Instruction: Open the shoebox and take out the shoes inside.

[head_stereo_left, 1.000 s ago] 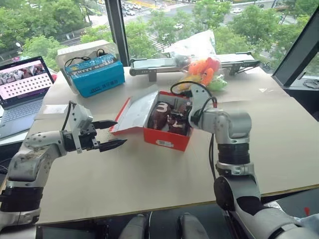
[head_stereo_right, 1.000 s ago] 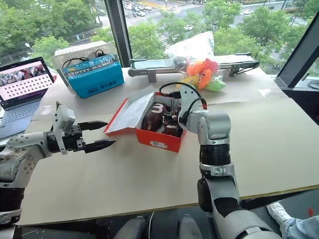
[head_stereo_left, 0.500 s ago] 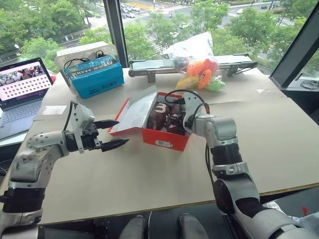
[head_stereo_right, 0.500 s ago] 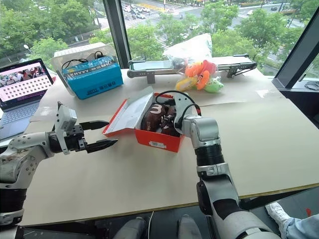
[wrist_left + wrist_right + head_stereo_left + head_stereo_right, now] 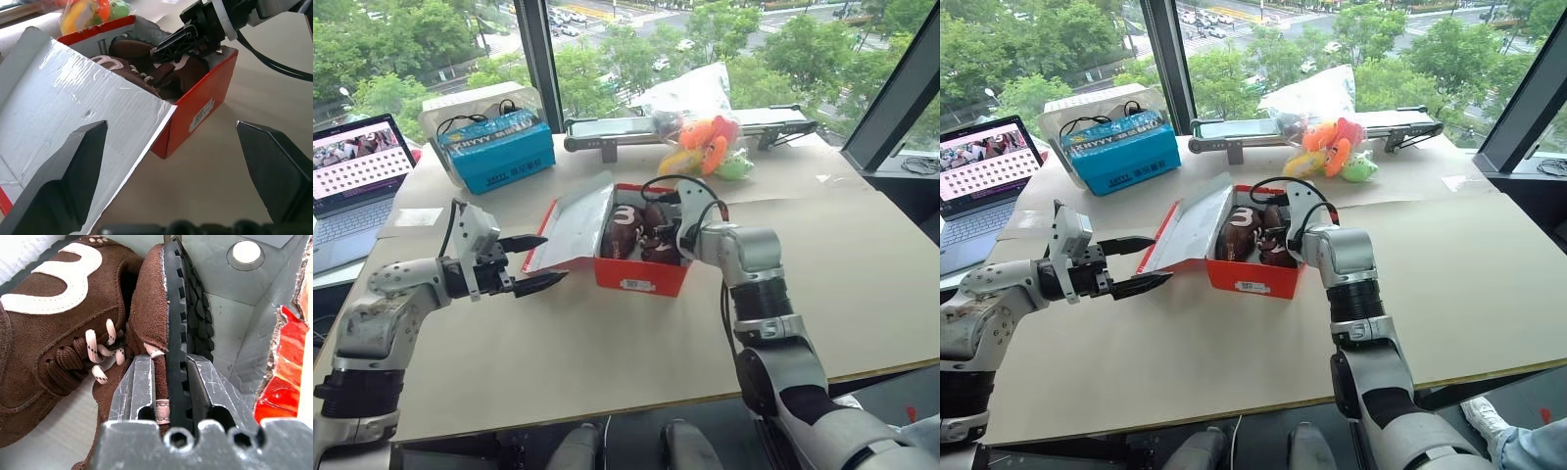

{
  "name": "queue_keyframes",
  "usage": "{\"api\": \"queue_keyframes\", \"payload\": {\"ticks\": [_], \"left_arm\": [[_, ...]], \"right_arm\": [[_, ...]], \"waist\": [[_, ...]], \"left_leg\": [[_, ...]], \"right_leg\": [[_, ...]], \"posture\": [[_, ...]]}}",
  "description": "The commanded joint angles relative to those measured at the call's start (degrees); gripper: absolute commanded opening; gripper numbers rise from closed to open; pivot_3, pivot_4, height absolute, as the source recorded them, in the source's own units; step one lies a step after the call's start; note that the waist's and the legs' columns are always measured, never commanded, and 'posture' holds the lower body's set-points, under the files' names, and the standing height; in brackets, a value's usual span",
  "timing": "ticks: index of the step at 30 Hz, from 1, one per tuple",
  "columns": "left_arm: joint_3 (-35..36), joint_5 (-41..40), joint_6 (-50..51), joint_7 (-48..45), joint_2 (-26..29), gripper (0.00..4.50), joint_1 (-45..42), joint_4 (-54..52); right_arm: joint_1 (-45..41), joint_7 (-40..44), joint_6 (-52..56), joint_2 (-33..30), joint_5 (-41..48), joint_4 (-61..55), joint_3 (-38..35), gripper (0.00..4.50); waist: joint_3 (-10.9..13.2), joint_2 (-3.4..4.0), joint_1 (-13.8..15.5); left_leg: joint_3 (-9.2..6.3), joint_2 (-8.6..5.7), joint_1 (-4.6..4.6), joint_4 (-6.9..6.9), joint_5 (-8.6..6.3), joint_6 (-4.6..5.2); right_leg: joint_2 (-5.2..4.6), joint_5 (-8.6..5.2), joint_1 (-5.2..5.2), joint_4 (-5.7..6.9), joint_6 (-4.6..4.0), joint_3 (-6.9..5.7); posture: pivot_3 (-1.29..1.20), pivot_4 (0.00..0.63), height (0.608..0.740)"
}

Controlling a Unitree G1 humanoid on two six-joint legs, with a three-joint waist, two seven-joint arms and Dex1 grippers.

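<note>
Two shoes (image 5: 641, 227) are lying in the open shoebox (image 5: 641, 276) mid-table; probably light, soft suede with stiff soles. The right gripper (image 5: 166, 382) is pinching one shoe's sole edge and side wall, likely a firm hold. The left gripper (image 5: 529, 262) is hovering spread beside the lid (image 5: 576, 223).

Laptop (image 5: 357, 162), blue box (image 5: 497, 149), plush toys (image 5: 705, 145) on table (image 5: 862, 274).

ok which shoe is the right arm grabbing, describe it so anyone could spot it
Find the red cardboard shoebox with its lid open, mid-table. Two small dark brown suede shoes lie inside; the held shoe stands on edge at the box's right side, black treaded sole showing, pinched in the right gripper, unlike the flat-lying shoe.
</note>
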Motion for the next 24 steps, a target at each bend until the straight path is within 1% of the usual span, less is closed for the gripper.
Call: {"api": "queue_keyframes", "payload": {"ticks": [1,5,8,11,12,14,16,18,20,21,24], "left_arm": [[0.24,-0.42,-0.86,-0.23,0.07,4.5,-1.42,-0.51],[0.08,-0.32,-0.88,-0.56,0.15,4.5,-1.8,-0.14],[-0.28,-0.23,-0.91,-0.86,0.19,4.5,-2.43,0.38],[-0.66,-0.12,-0.94,-1.29,0.27,4.5,-2.94,0.72],[-0.8,-0.06,-0.93,-1.35,0.26,4.5,-3.12,0.8],[-0.87,-0.04,-0.93,-1.46,0.29,4.5,-3.28,0.91],[-1.02,-0.08,-0.92,-1.49,0.22,4.5,-3.51,0.99],[-1.41,-0.02,-1.0,-1.34,-0.11,4.5,-3.69,0.98],[-1.57,-0.02,-1.03,-1.31,-0.25,4.5,-3.7,0.94],[-1.82,0.0,-1.06,-1.34,-0.43,4.5,-3.76,0.91],[-2.56,0.21,-1.24,-1.5,-0.88,4.5,-4.16,1.17]], "right_arm": [[-4.44,-1.62,-1.13,0.19,0.32,-2.24,-2.22,0.69],[-9.59,-3.36,0.16,-1.68,0.56,-5.03,-4.62,0.69],[-12.16,-4.96,2.02,-3.0,1.06,-6.83,-7.77,0.69],[-13.47,-6.61,5.67,-4.09,2.43,-10.86,-13.07,0.69],[-13.76,-7.08,8.11,-4.87,3.3,-12.63,-16.45,0.69],[-13.62,-7.36,11.55,-6.55,4.45,-14.9,-20.56,0.69],[-11.86,-6.74,15.01,-10.3,5.22,-15.62,-25.88,0.69],[-7.22,-4.99,17.59,-14.56,6.08,-14.64,-30.72,0.69],[-4.79,-4.12,18.59,-16.34,6.6,-14.25,-32.25,0.69],[-2.19,-3.18,18.32,-17.58,6.81,-13.38,-33.02,0.69],[4.41,-2.31,14.86,-19.39,6.12,-10.28,-34.74,0.69]], "waist": [[0.02,0.02,0.03],[0.14,0.1,0.21],[0.14,0.1,0.34],[0.14,0.1,0.54],[0.14,0.1,0.53],[0.14,0.1,0.6],[0.15,0.09,0.81],[0.14,0.08,1.29],[0.13,0.06,1.72],[0.13,0.07,1.79],[0.15,0.1,1.12]], "left_leg": [[0.0,0.0,-0.03,-0.01,0.0,0.0],[0.03,-0.02,-0.35,-0.01,0.05,0.09],[0.04,-0.03,-0.68,0.0,0.19,0.31],[0.04,-0.03,-0.68,-0.03,0.19,0.31],[0.05,-0.03,-0.69,-0.03,0.19,0.31],[0.05,-0.04,-0.7,-0.03,0.2,0.32],[0.06,-0.04,-0.72,-0.02,0.2,0.32],[0.06,-0.04,-0.73,0.0,0.2,0.33],[0.08,-0.03,-0.71,0.01,0.2,0.33],[0.1,-0.03,-0.71,0.02,0.2,0.33],[0.28,0.01,-0.68,0.02,0.2,0.34]], "right_leg": [[0.0,0.0,-0.04,0.0,0.0,0.0],[0.0,0.06,-0.4,0.03,-0.09,0.03],[0.02,0.33,-0.74,0.08,-0.49,0.04],[0.02,0.35,-0.73,0.08,-0.52,0.02],[0.02,0.35,-0.72,0.06,-0.51,0.02],[0.01,0.35,-0.71,0.06,-0.51,0.03],[0.01,0.36,-0.72,0.05,-0.5,0.03],[0.0,0.35,-0.68,0.01,-0.49,-0.03],[-0.01,0.34,-0.55,-0.09,-0.47,-0.1],[-0.03,0.34,-0.54,-0.11,-0.47,-0.08],[-0.04,0.34,-0.55,-0.09,-0.46,-0.01]], "posture": [[0.0,0.15,0.74],[0.0,0.15,0.74],[0.0,0.15,0.74],[0.0,0.15,0.74],[0.0,0.15,0.74],[0.0,0.15,0.74],[0.0,0.15,0.74],[0.0,0.15,0.74],[0.0,0.15,0.74],[0.0,0.15,0.74],[0.0,0.15,0.74]]}}
